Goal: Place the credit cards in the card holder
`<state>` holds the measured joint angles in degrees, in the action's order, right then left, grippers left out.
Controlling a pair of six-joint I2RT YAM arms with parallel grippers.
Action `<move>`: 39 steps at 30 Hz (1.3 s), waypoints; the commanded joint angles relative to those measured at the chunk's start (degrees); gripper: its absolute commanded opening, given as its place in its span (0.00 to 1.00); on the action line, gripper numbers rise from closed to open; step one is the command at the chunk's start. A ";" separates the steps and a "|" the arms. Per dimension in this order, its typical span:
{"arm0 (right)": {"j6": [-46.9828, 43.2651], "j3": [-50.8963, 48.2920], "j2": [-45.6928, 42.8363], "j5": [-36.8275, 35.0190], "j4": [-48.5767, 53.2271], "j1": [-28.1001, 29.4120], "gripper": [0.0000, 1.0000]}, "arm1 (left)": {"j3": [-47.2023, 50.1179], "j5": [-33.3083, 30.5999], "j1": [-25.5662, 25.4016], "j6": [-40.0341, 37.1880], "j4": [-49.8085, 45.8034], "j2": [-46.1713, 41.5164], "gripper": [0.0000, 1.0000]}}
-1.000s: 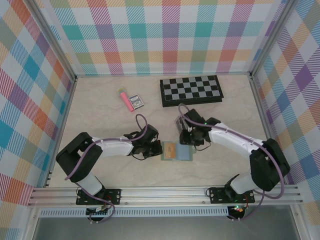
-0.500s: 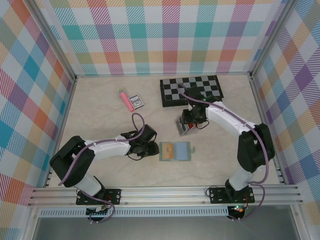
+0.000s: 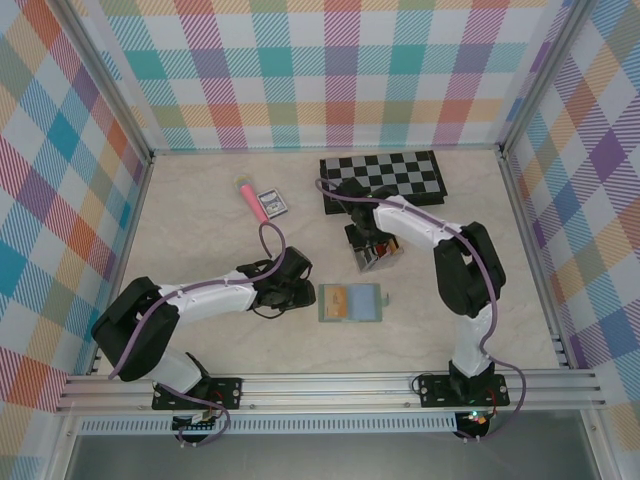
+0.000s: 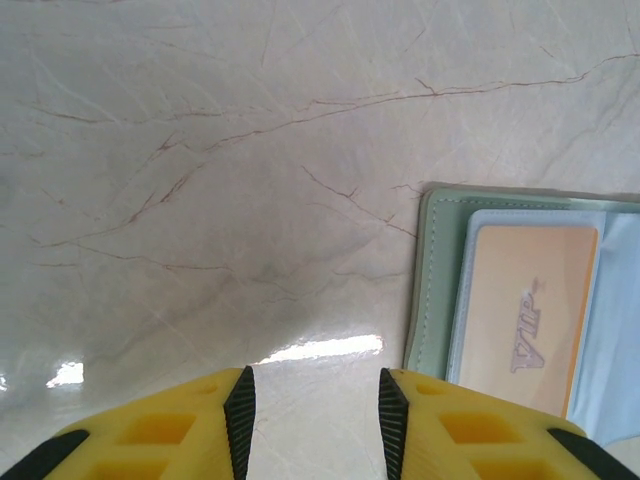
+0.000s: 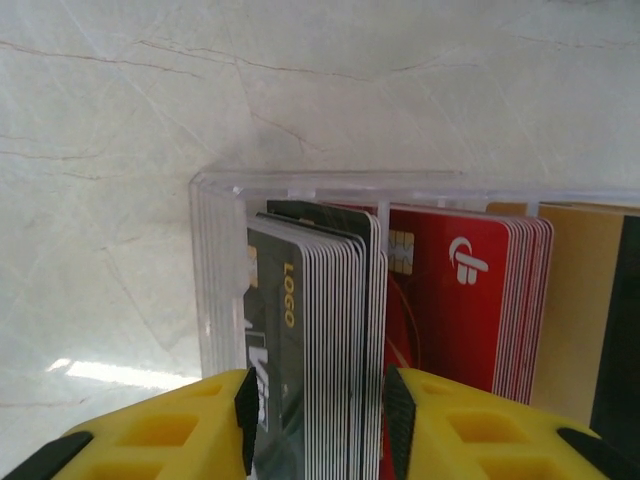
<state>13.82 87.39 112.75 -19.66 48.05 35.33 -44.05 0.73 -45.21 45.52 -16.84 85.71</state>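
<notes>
Card holder [image 3: 370,303] open, orange card [image 4: 525,312] inside

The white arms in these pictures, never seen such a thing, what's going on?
Two robot arms, left and right, are bolted at the table's near edge. One picture looks down from above; two come from wrist cameras, yellow jaws at the bottom. Lying there: a chessboard, a pink pen, a packet, a rack of cards and an open green card holder with an orange card inside. The left jaws stand open, empty, beside the holder; the right jaws stand open astride the rack's grey cards.
</notes>
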 commanded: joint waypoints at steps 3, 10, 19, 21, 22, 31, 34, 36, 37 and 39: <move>-1.29 1.63 2.11 -5.71 2.62 1.31 0.37 | -0.22 -0.99 0.24 0.39 -1.68 -1.21 0.40; -1.26 1.37 0.57 -11.65 3.03 1.85 0.37 | -0.18 -0.70 0.17 0.46 -1.59 -1.00 0.39; -1.61 0.51 -0.58 -12.15 2.70 1.85 0.33 | 0.01 -0.30 0.21 0.60 -1.18 -0.41 0.40; -1.51 0.32 -0.68 -12.11 2.67 1.85 0.31 | -0.02 -0.21 0.16 0.63 -1.19 -0.31 0.39; -1.56 0.29 -0.84 -12.10 2.72 1.89 0.29 | 0.01 -0.12 0.21 0.62 -1.13 -0.26 0.40; -1.27 -0.20 -1.55 -12.51 2.84 1.83 0.29 | 0.13 0.32 0.21 0.74 -0.77 0.07 0.39; -1.22 -0.45 -1.81 -12.71 2.79 1.82 0.29 | 0.16 0.40 0.17 0.79 -0.74 -0.02 0.39; -1.26 -0.48 -1.83 -12.74 3.03 1.74 0.29 | 0.26 0.41 0.20 0.90 -0.58 -0.10 0.39; -1.30 -0.47 -1.90 -12.82 3.09 1.76 0.29 | 0.23 0.40 0.16 0.92 -0.56 -0.07 0.39; -1.36 -0.69 -2.05 -12.82 2.92 1.69 0.29 | 0.26 0.49 0.21 0.92 -0.56 0.00 0.39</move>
<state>12.60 87.55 113.54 -30.92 49.19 37.32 -44.05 0.97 -45.21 45.60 -16.82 85.76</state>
